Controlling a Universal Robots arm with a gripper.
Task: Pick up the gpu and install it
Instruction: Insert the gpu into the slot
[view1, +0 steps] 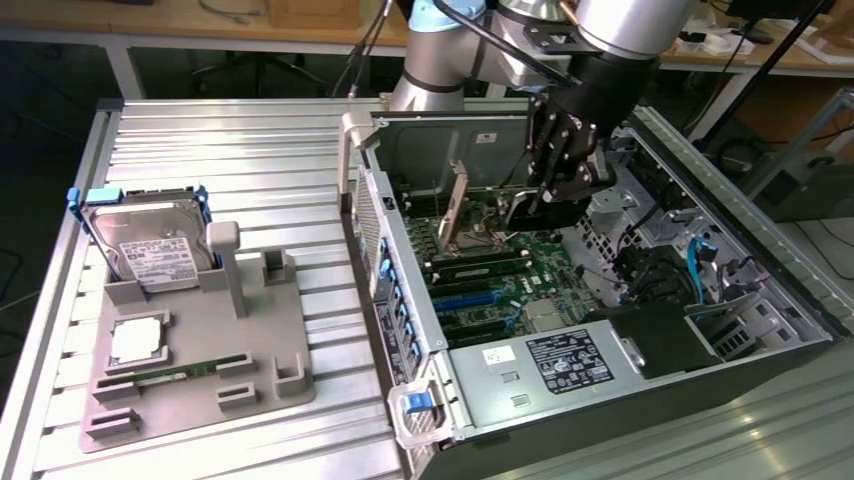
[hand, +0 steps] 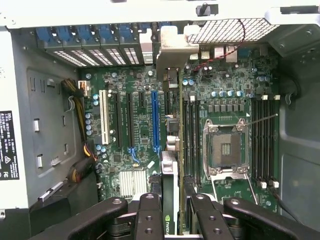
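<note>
**Pincer grips the one gpu inside the open case**

In the exterior view, the ribbed metal surface carries one grey holder at the left. Three parts sit in it. One hard drive with blue rails stands upright at the back. One square processor chip lies flat in front of it. One narrow green memory stick lies in a groove just beside the chip.

To the right of the holder is one computer case, lying open with its motherboard exposed. One robot arm reaches down into it. One labelled power supply sits at the case's near end.

In the wrist view, the pincer's two black fingers are drawn in narrow on the gpu, one on each face. The card is seen edge-on, upright over the motherboard. It is just beside one long blue slot and well apart from one white slot. Its silvery end bracket is held short of the case's rear wall, next to a row of blue clips. I cannot tell whether the card's edge is seated in a slot. One empty processor socket lies on the card's other side.
</note>
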